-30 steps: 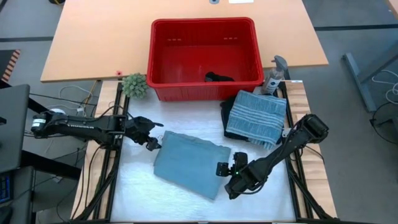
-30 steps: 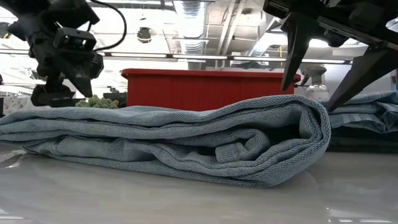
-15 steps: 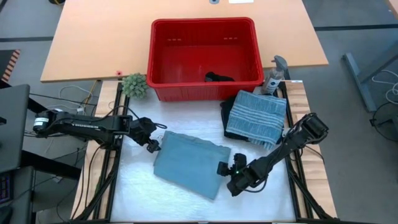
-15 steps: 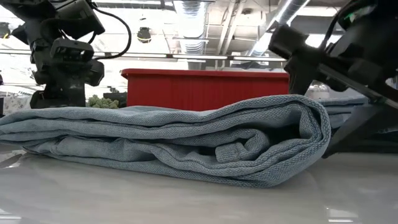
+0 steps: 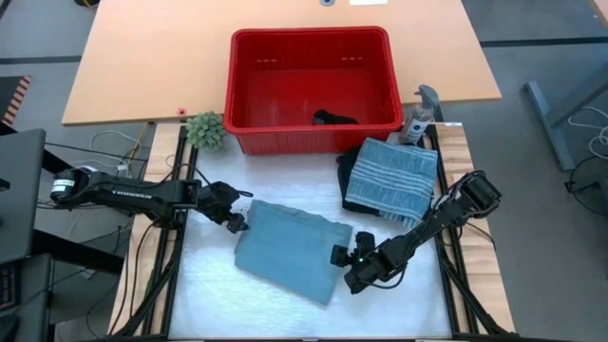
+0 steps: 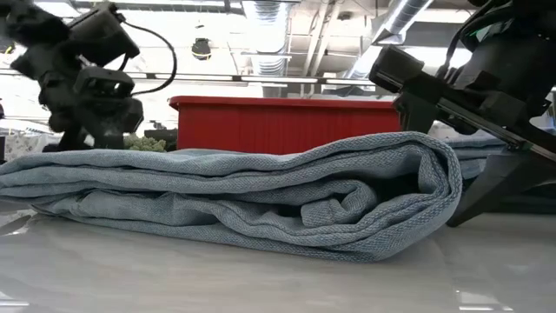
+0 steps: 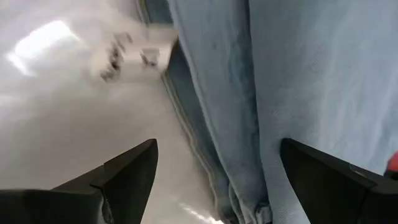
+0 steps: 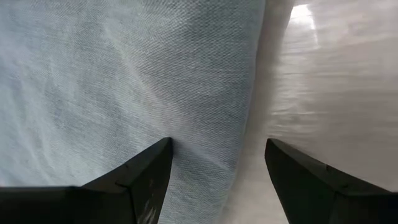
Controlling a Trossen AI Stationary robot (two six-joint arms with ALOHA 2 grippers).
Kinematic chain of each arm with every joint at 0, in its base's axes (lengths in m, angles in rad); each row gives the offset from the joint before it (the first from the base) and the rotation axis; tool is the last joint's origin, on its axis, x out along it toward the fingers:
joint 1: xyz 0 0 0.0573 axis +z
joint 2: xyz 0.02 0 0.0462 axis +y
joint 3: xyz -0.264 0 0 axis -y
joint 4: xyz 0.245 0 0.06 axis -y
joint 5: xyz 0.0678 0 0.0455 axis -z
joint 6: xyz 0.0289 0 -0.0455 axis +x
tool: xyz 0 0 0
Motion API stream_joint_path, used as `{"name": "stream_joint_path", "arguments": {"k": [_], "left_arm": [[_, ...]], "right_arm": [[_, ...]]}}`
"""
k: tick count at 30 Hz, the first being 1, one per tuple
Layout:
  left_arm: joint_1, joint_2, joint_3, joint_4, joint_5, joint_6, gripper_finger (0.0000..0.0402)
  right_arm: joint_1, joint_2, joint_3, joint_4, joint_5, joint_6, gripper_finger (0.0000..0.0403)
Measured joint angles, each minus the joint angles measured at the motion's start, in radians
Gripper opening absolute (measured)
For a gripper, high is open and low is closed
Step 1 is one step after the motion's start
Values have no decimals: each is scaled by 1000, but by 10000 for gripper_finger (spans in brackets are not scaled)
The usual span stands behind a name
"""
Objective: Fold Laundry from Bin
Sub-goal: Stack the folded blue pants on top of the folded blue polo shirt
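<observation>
A folded light blue denim piece point(image 5: 285, 247) of the laundry lies flat on the white table top, thick fold toward the right point(image 6: 434, 187). My left gripper point(image 5: 237, 220) is open at its left edge point(image 7: 205, 143), one finger over the table and one over the denim. My right gripper point(image 5: 344, 268) is open and low at the right folded edge point(image 8: 249, 93), one finger on each side. The red bin point(image 5: 312, 57) stands at the far side with a black garment point(image 5: 334, 119) lying inside. A blue-grey striped cloth point(image 5: 391, 173) rests on a dark folded piece right of the denim. My left gripper touches nothing that I can see; its fingers hang above the table and the denim's left edge. My right gripper straddles the denim's right fold point(image 6: 439, 165), slanting down from the table's right. I cannot tell whether its fingers touch the cloth.
A small green plant point(image 5: 205, 130) stands left of the bin and a spray bottle point(image 5: 419, 112) right of it. The white table top point(image 5: 209, 299) lies bare near the front edge. Cables run along the table's left side.
My right gripper has sunk toward the table at the denim's right fold and tipped a little. My left gripper has come down slightly over the denim's left edge. The denim has kept its shape and place.
</observation>
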Motion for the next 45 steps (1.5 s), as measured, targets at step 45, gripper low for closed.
{"name": "stream_joint_path", "arguments": {"k": [45], "left_arm": [[-178, -165, -116, 204, -78, -9, 370]], "right_arm": [[-8, 1, 0, 19, -25, -70, 286]]}}
